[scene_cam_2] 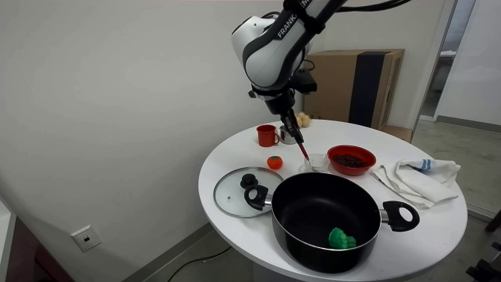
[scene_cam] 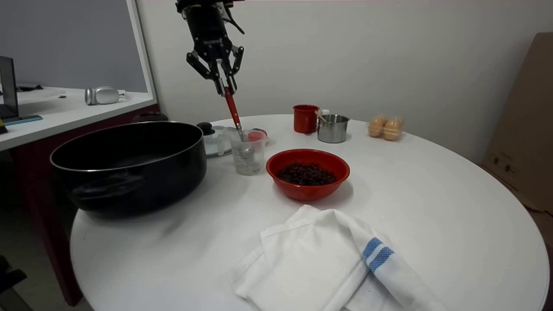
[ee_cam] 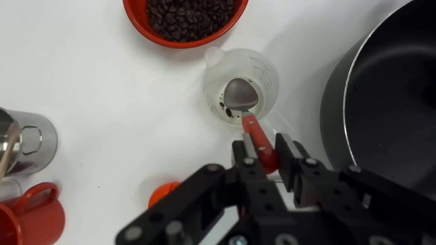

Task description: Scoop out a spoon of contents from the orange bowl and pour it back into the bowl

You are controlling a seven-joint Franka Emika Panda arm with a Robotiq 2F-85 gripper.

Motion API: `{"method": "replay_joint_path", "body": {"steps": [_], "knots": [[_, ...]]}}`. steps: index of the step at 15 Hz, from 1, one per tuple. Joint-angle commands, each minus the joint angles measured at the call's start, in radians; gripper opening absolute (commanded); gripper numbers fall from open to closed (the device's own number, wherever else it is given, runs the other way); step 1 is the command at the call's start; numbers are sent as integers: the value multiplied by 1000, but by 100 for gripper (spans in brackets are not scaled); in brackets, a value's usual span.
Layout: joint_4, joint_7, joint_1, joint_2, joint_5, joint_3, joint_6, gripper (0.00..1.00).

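Observation:
The orange bowl (scene_cam: 309, 194) stands on the table with the dark beans, the contents (scene_cam: 306, 174), in it. In the wrist view the bowl (ee_cam: 184, 44) is cut off at the top edge, with the contents (ee_cam: 190, 20) visible. My gripper (scene_cam: 228, 90) is shut on the upper end of the spoon's red handle (scene_cam: 232, 107) and points downward. The spoon (ee_cam: 240, 94) hangs tilted with its silver scoop down inside a clear measuring cup (scene_cam: 248, 166), beside the bowl. The scoop shows no beans on it. A few dark bits lie at the cup's bottom.
A big black pot (scene_cam_2: 325, 256) with a green piece (scene_cam_2: 340, 239) inside stands close to the cup. A glass lid (scene_cam_2: 235, 199), a red-orange fruit (scene_cam_2: 274, 162), a red mug (scene_cam: 305, 119), a steel cup (scene_cam: 332, 128), eggs (scene_cam: 386, 128) and a white towel (scene_cam: 319, 259) are around.

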Motion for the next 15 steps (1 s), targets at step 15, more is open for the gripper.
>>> {"method": "replay_joint_path", "body": {"steps": [15], "knots": [[323,-56,-199,-18,380,-28,-335,5]]}}
